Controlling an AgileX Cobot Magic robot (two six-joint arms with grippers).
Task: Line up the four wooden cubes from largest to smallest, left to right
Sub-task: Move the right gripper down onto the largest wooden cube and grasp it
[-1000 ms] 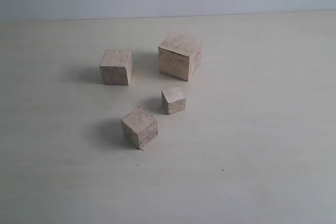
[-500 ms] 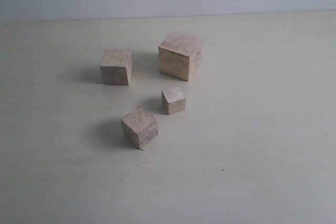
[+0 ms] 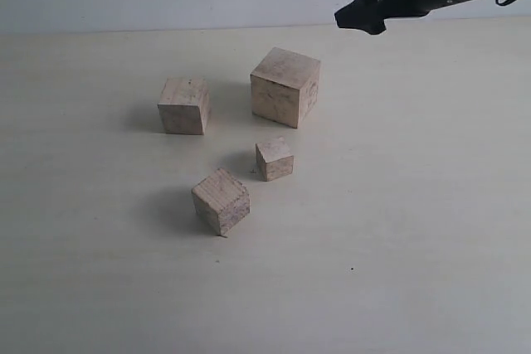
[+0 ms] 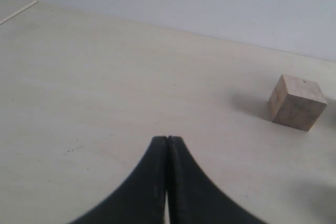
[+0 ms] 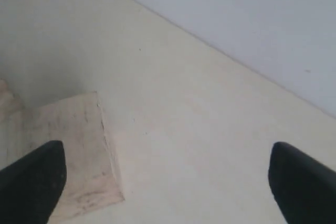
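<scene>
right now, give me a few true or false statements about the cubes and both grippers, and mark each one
1. In the exterior view, the largest cube stands to the right of the back-left cube. True.
2. The smallest cube is stacked on another cube. False: it rests on the table, apart from the others.
3. The right gripper is open. True.
4. The left gripper grips a cube. False: its jaws are shut with nothing between them.
5. The cubes stand in one row. False: the front cube and the smallest cube sit nearer the exterior camera than the other two.
</scene>
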